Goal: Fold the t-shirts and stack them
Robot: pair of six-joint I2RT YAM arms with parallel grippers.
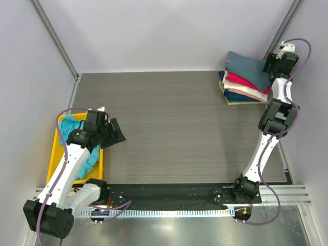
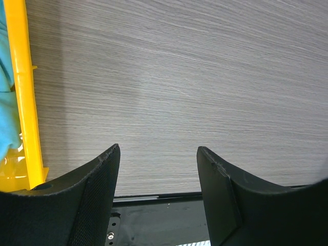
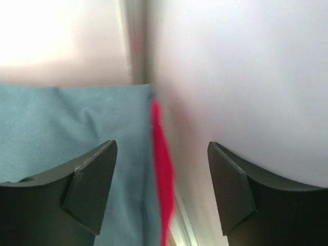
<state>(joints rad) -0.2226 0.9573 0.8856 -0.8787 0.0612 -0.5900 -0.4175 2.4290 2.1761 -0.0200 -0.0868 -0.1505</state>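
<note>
The grey surface (image 1: pixel 169 128) is carrying a stack of folded t-shirts (image 1: pixel 245 84) in its far right corner, with the grey-blue t-shirt (image 1: pixel 248 64) lying on top. The yellow bin (image 1: pixel 55 154) is sitting at the near left edge with the teal t-shirt (image 1: pixel 93 159) bunched inside. The left claw (image 2: pixel 159 177) is hanging spread wide beside the bin, holding nothing, and the right claw (image 3: pixel 161 177) is hanging spread wide over the stack's right edge, also empty.
</note>
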